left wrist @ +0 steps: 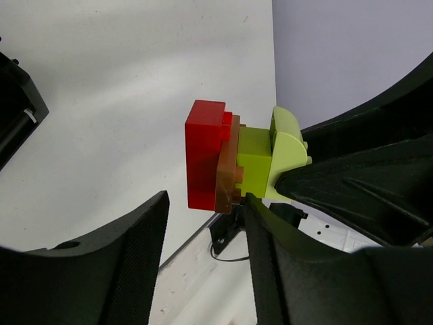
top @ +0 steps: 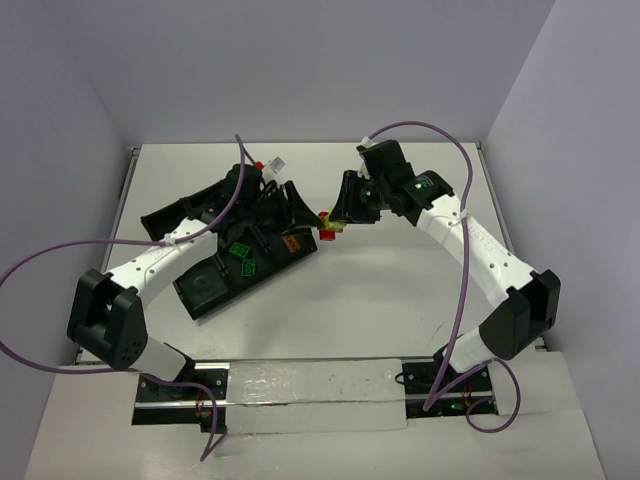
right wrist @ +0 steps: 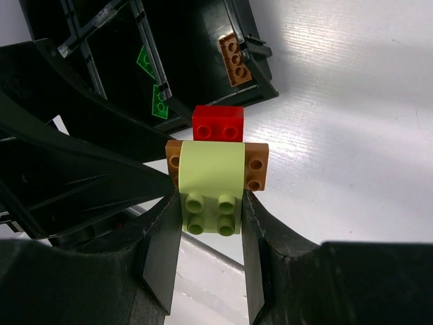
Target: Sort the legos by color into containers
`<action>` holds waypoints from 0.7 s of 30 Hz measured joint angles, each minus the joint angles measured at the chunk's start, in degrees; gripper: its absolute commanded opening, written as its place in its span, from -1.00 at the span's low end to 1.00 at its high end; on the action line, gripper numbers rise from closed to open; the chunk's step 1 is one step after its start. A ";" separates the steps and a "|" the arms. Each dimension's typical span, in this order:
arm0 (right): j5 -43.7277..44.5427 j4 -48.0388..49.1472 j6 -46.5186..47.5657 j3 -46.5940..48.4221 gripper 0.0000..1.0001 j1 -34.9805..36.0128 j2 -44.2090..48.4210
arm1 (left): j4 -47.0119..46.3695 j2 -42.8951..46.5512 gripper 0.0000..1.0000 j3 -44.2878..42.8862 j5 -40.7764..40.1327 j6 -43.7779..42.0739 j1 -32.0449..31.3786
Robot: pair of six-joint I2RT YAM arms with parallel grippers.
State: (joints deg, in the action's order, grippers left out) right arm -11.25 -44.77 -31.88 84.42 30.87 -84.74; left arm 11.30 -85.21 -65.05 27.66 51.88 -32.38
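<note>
Part of the sorting looks done. In the black tray (top: 190,300), lying askew left of centre in the overhead view, two green legos (top: 243,257) sit together in one compartment and a single orange lego (right wrist: 232,59) lies in the compartment next to it. The left arm hides the upper compartments, so I can't say what else is in there.

What's left, as far as I can judge, is the lego stack (right wrist: 211,169): a red brick, an orange plate and yellow-green pieces locked together. It is held up off the table just off the tray's right corner, near the middle of the overhead frame. The right gripper (right wrist: 211,203) is clamped on its yellow-green end. The left gripper (left wrist: 208,223) faces it with jaws partly apart and the red end just past its fingertips; I can't tell whether either finger touches. The three colours will have to be pulled apart before any can go in, so I'd put the job at roughly halfway.

A small red and white thing (top: 266,162) shows above the tray, too small to name.

The table (top: 400,290) is slightly shiny white, with pale grey walls on three sides and purple cables (top: 60,255) looping off both arms
</note>
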 measured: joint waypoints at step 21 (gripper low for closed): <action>0.02 0.07 -0.02 -0.13 -1.00 0.00 1.36 | -3.20 0.07 0.02 -0.07 0.72 1.25 -0.27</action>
State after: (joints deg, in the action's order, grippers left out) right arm -11.22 -44.71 -31.90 84.29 30.87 -83.37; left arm 8.09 -85.14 -65.12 28.38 53.13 -32.64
